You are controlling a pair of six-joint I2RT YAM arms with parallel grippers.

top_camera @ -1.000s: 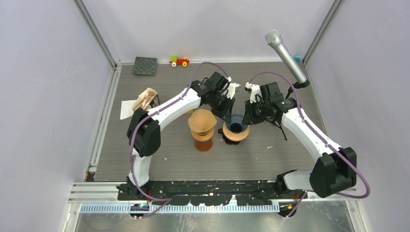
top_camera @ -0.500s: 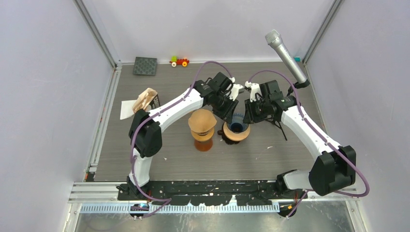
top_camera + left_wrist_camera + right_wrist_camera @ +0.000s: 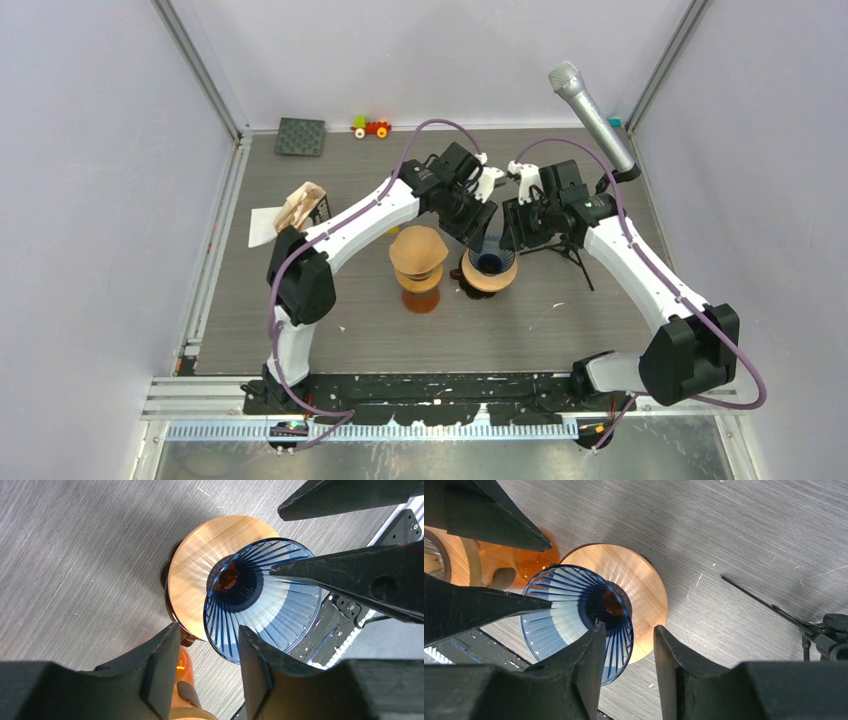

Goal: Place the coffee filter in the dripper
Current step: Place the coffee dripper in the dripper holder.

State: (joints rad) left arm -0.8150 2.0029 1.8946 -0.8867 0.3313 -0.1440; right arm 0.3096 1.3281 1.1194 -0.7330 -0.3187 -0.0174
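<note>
Half-open and empty on both sides: left gripper [image 3: 207, 647], right gripper [image 3: 629, 640]. Hangs straight above dripper [image 3: 265, 615]; leaves filters [image 3: 300, 205] well left, nearer left gripper.

- The left arm [image 3: 360, 215] and right arm [image 3: 635, 265] are wearing white shells on their long links, with bulky black housings [image 3: 300, 285] sitting at the joints.
- A purple cable [image 3: 435, 124] is arching over the left arm's wrist, and a second purple cable [image 3: 560, 151] is arching over the right arm's.
- The left fingers [image 3: 160, 675] are showing as matte black wedges with bevelled inner faces.
- The right fingers [image 3: 589, 675] are looking alike; one is showing a round hole in its side.
</note>
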